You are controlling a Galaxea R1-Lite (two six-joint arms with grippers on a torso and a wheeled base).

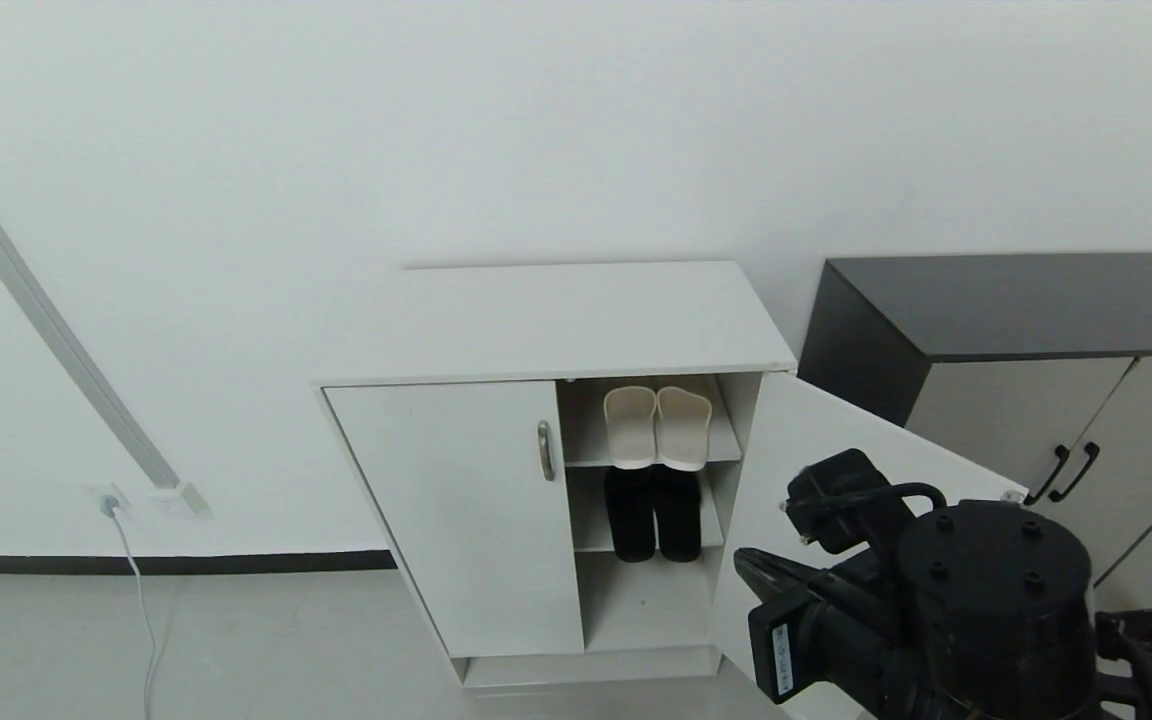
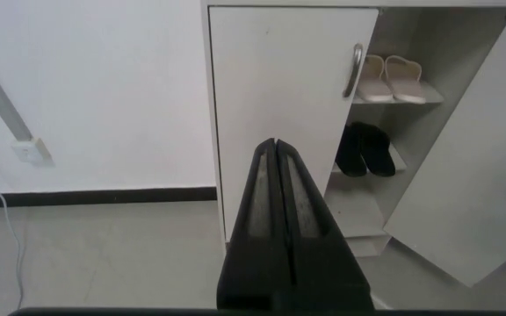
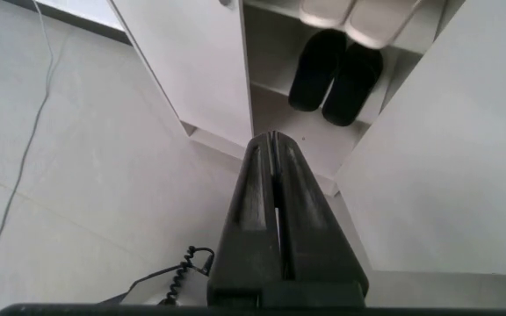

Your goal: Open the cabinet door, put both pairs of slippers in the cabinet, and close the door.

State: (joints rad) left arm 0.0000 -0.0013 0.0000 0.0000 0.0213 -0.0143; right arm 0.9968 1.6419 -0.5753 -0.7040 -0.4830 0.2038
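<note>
The right door (image 1: 836, 450) of the white cabinet (image 1: 556, 320) is swung wide, its free edge jutting out toward the robot's right arm. The left door (image 1: 456, 510) sits flat shut, with its metal handle (image 1: 545, 450) at the inner edge. That leaves 1 tall opening between the 2 doors. Inside, the white slippers (image 1: 657, 427) lie side by side on the top shelf (image 1: 584, 440), toes hanging just over its front edge. The black slippers (image 1: 652, 512) are paired on the middle shelf (image 1: 588, 525) right below. The left pincer (image 2: 276, 149) has its fingers pressed together and carries nothing; it is held back from the cabinet, facing the shut left door, with the slippers well apart from it. The right pincer (image 3: 273, 140) is also clamped closed and empty, aimed low at the cabinet's bottom compartment, under the black pair and apart from it. Grey floor (image 1: 236, 640) spreads wide in front of the cabinet. The white wall (image 1: 336, 150) behind carries a socket (image 1: 108, 497) with a cable (image 1: 141, 610) trailing down. A dark-topped sideboard (image 1: 1016, 300) stands just beside the open door.
</note>
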